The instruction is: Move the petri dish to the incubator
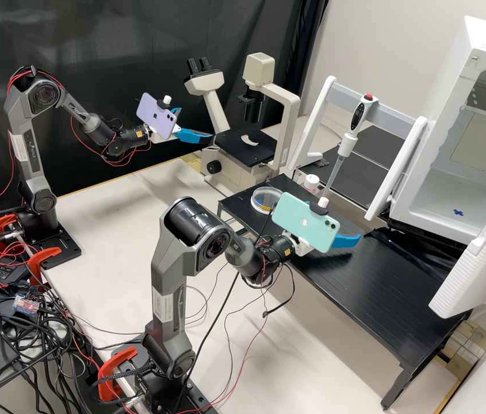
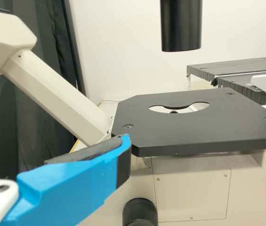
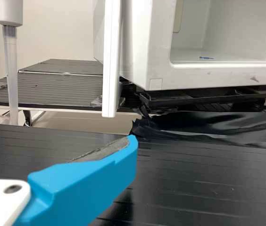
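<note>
The petri dish (image 1: 266, 200) sits on the desk (image 1: 381, 287) near the frame's centre. Grasping, carrying and placing it inside the open incubator (image 1: 455, 80), upper right, all remain. Left fingers (image 2: 76, 183) and right fingers (image 3: 86, 183) look spread, probably holding nothing.

Right gripper (image 1: 347, 240), fingers apart, above black ribbed table (image 3: 194, 174); open white incubator (image 3: 140, 52) beyond, blue mark (image 3: 206, 58) on its floor, pipette (image 3: 9, 12) upright.
</note>
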